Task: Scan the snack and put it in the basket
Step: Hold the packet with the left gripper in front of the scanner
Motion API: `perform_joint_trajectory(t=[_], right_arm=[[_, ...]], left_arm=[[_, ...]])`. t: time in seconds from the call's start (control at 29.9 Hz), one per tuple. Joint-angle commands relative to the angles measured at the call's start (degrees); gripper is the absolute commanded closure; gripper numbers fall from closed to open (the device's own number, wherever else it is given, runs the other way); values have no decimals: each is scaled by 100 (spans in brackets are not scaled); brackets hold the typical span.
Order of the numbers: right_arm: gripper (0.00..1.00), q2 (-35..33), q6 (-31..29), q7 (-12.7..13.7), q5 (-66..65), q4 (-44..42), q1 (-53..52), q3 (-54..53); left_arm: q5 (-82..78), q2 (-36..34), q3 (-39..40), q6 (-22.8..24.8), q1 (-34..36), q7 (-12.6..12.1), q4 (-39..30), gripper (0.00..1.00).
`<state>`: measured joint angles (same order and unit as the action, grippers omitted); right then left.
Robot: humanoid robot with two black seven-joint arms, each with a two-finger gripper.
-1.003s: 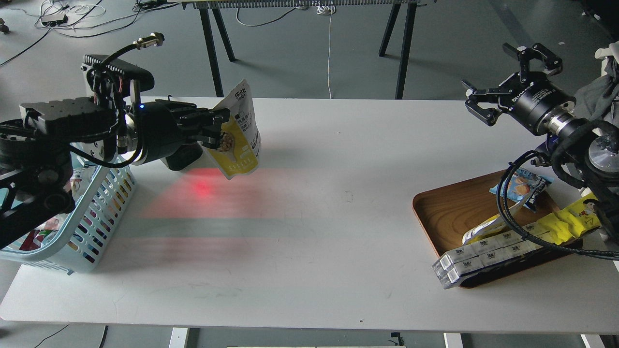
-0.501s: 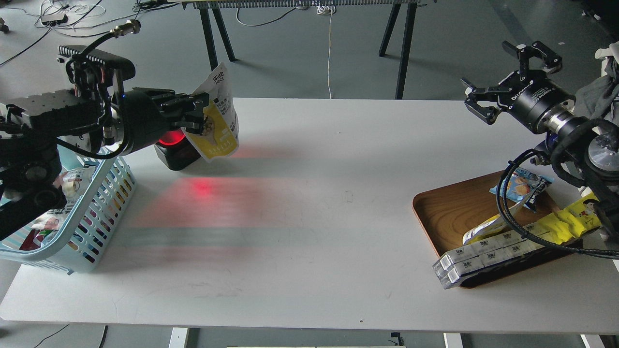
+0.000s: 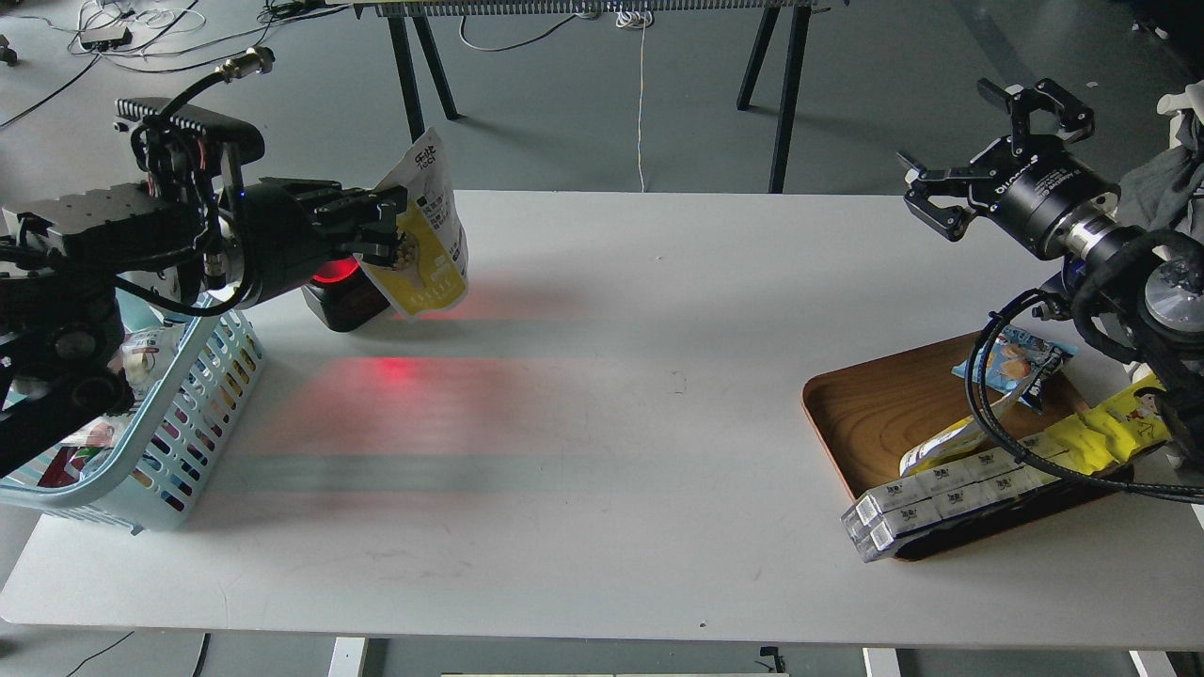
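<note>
Head view: a white rectangular table [image 3: 602,423] carries everything.
Scanner: a black box with a glowing red window [image 3: 340,290] stands just behind the pouch; red light falls on the table before it.
Basket: the light blue slotted plastic basket [image 3: 179,414] sits at the left edge, partly hidden by the left arm, packets inside.
Tray: a brown wooden tray [image 3: 894,404] at right holds a blue snack packet [image 3: 1016,362], a long yellow cartoon-face packet [image 3: 1101,432] and clear boxes [image 3: 931,503].
Snack: the small yellow stand-up pouch [image 3: 425,240] hangs above the table, long axis near upright, top tilted left, white text panel facing right.
Left gripper [image 3: 390,235]: clamped on the pouch.
Right gripper [image 3: 988,141]: fingers spread, empty, raised over the table's back edge, behind the tray.
</note>
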<state>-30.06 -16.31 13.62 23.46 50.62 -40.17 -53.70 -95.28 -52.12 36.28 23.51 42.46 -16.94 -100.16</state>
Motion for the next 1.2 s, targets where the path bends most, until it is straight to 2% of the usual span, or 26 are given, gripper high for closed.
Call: perform_joint_trajectory(t=[0.0,0.27,0.37,0.57,0.8,1.17], right_arm=[[5,0,5,0,0,0,1,9],[5,0,-4,0,0,0,10,9],[5,0,5,0,0,0,10,9],[5,0,5,0,0,0,10,9],[5,0,-4,0,0,0,10,9],[5,0,-4,0,0,0,10,9]], left_arm=[[-8,0,-7,-109,-132,33,-4,99],[0,27,-15,-391,-369,129,-21,99],[-8,9,-15,-391,-413,331,-39,99],[-43,-105,-68,-163,-387,428,-48,99],[-140,-254,-68,417,-273,490,-65,99],[-421,-228,-103,449,184,499,-65,99]])
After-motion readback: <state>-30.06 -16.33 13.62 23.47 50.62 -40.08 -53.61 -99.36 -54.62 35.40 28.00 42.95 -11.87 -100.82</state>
